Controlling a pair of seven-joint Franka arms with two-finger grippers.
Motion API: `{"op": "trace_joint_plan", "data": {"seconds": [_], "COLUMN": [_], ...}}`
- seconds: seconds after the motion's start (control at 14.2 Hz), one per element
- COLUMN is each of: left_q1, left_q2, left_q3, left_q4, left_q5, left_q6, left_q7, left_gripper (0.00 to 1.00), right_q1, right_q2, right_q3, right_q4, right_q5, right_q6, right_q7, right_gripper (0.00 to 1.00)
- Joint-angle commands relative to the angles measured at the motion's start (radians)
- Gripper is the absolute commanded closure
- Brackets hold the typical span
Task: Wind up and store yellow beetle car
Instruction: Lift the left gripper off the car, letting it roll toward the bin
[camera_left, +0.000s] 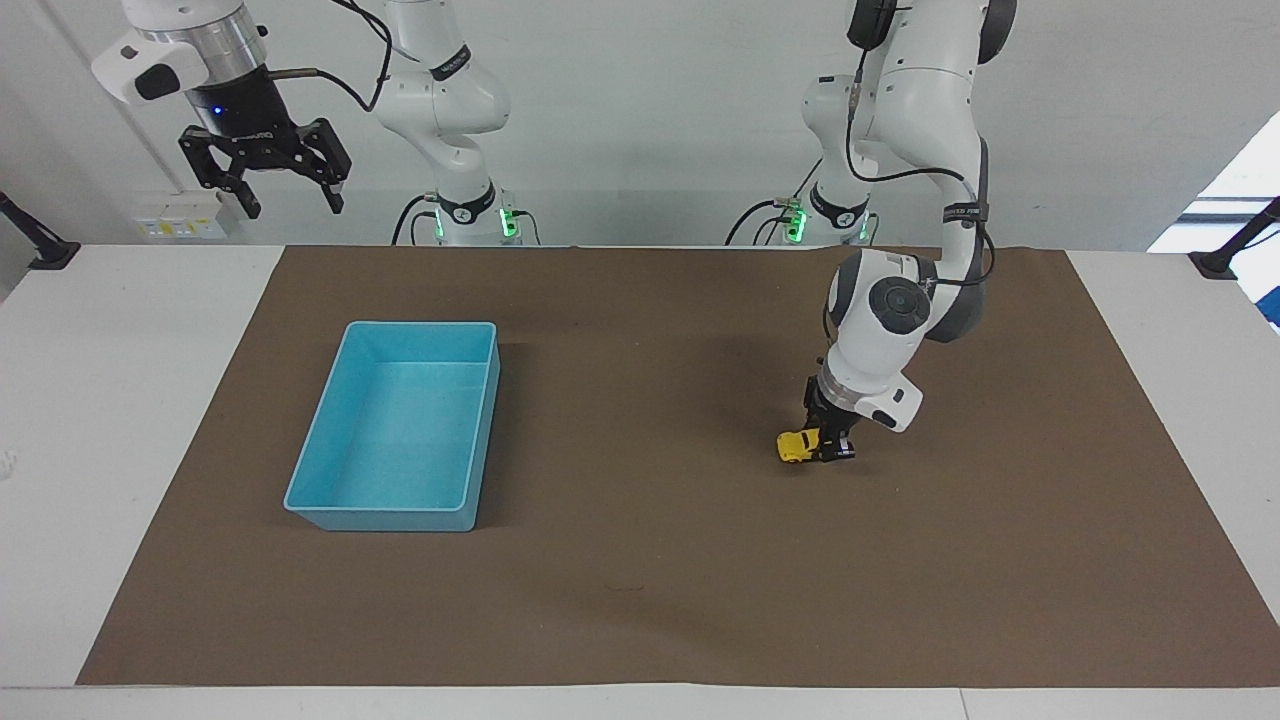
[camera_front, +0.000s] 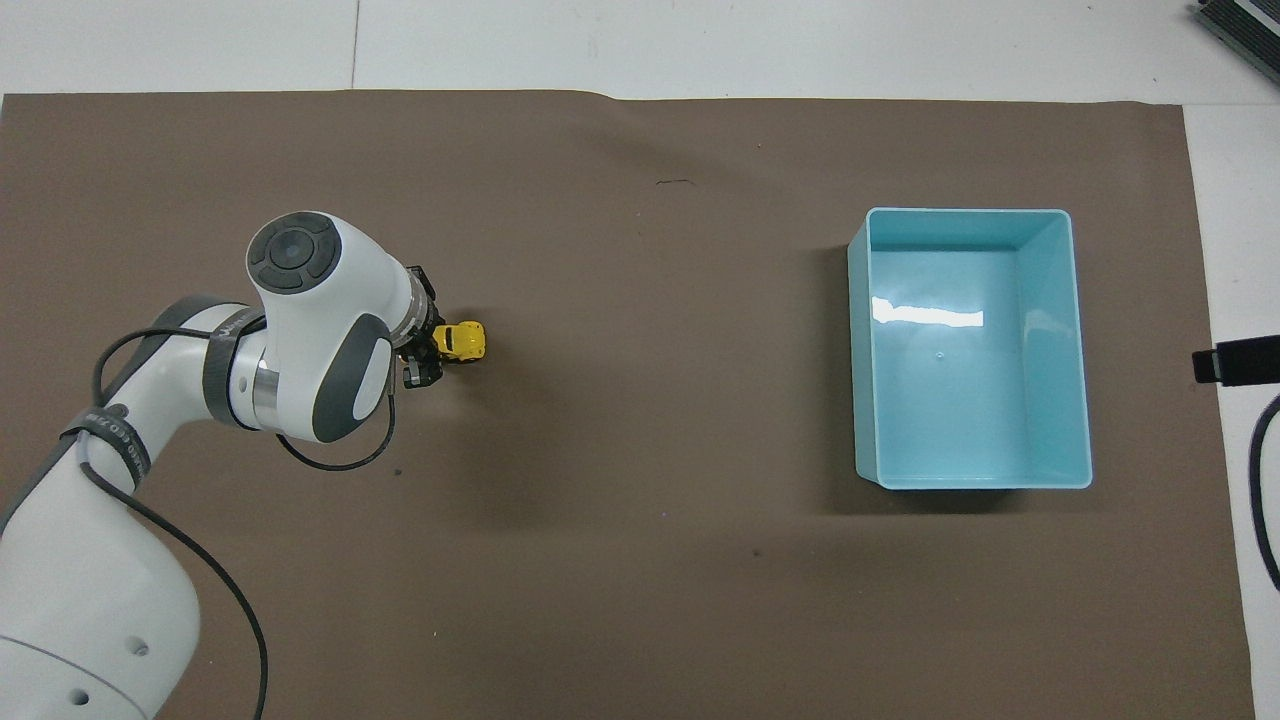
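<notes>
The yellow beetle car (camera_left: 797, 445) is a tiny yellow toy resting on the brown mat (camera_left: 640, 560), toward the left arm's end of the table; it also shows in the overhead view (camera_front: 465, 340). My left gripper (camera_left: 826, 447) is down at mat level and shut on the car's rear end, with the car's front sticking out toward the bin. In the overhead view the left gripper (camera_front: 428, 352) is mostly hidden under the wrist. My right gripper (camera_left: 266, 175) is open and empty, held high near its base, where the right arm waits.
A light-blue bin (camera_left: 345, 505) stands empty on the mat toward the right arm's end; it also shows in the overhead view (camera_front: 862, 400). White table surface borders the mat on three sides.
</notes>
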Motion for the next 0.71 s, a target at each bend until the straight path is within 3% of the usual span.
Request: {"op": "trace_joint_plan", "data": {"seconds": [0.0, 0.64], "left_q1": [0.021, 0.033], "left_q2": [0.012, -0.002], "left_q3": [0.006, 0.006], "left_q4": [-0.019, -0.004], "left_q5": [0.004, 0.005], "left_q6": [0.027, 0.01], "left_q7": [0.024, 0.026], "left_gripper": [0.0, 0.0], "right_q1": [-0.003, -0.003], "right_q2": [-0.01, -0.01], "right_q3": [0.006, 0.006], "right_q4": [0.001, 0.001], "right_q5": [-0.014, -0.014], "right_q6": [-0.017, -0.017], "right_q7": [0.009, 0.009], "right_gripper": [0.0, 0.0]}}
